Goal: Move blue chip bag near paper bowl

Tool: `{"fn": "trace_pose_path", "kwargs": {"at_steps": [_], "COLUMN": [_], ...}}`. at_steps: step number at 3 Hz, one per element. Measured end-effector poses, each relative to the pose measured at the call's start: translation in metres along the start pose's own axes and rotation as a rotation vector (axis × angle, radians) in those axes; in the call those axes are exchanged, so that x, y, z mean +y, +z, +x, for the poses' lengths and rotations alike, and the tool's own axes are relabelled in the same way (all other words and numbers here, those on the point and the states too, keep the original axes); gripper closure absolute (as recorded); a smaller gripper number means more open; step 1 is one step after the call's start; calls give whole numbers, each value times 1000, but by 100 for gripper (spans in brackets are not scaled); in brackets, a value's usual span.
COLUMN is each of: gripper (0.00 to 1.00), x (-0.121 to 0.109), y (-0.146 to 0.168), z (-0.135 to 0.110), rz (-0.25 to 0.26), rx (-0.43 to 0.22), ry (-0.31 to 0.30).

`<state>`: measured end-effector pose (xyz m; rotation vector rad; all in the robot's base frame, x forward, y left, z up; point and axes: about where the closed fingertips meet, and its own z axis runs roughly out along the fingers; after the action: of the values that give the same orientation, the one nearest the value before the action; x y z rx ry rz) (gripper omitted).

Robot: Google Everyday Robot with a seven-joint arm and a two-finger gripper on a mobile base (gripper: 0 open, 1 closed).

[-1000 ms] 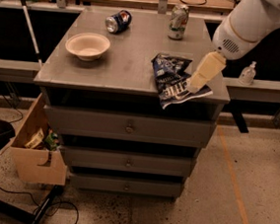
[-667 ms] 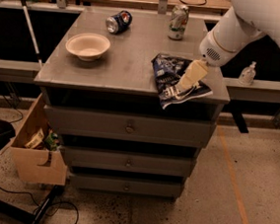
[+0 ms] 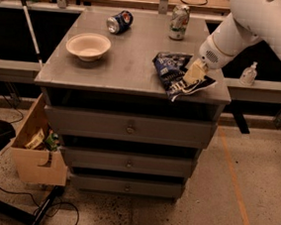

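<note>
Since the crumpled dark navy foil chip bag with white lettering (image 3: 168, 67) lies at the front right of the grey metal worktop (image 3: 130, 66), with one corner hanging over the front edge, the step in hand looks like securing the bag before any travel. The cream-coloured hand (image 3: 194, 74) on the white arm is down on the bag's right half, touching it; whether it is open or clamped on the foil I cannot tell. A good hold would take a raised fold rather than flat foil, which is light and likely slippery. Lifting the bag just clear of the worktop seems safer than pushing it, as the overhanging corner could tip it off the front. The way then runs left and a little back, towards the shallow round cream paper bowl (image 3: 88, 45), which sits well apart from the bag on the left side. The set-down should end just beside the bowl's rim without nudging it, for a paper bowl shifts easily. Farther back, the blue soda can lying on its side (image 3: 119, 21) and the upright silvery can (image 3: 179, 22) stand off that path.
</note>
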<state>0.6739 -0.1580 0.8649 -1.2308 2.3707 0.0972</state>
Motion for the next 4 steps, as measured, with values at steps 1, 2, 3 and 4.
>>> {"fn": "trace_pose_path", "kwargs": {"at_steps": [1, 2, 3, 4], "gripper": [94, 100, 100, 100], "x": [5, 12, 14, 13], "y": [-20, -41, -47, -37], "z": [-25, -58, -95, -132], "rz": [-10, -9, -10, -24], "rx": [-65, -129, -171, -202], "ry": [-46, -124, -174, -169]}}
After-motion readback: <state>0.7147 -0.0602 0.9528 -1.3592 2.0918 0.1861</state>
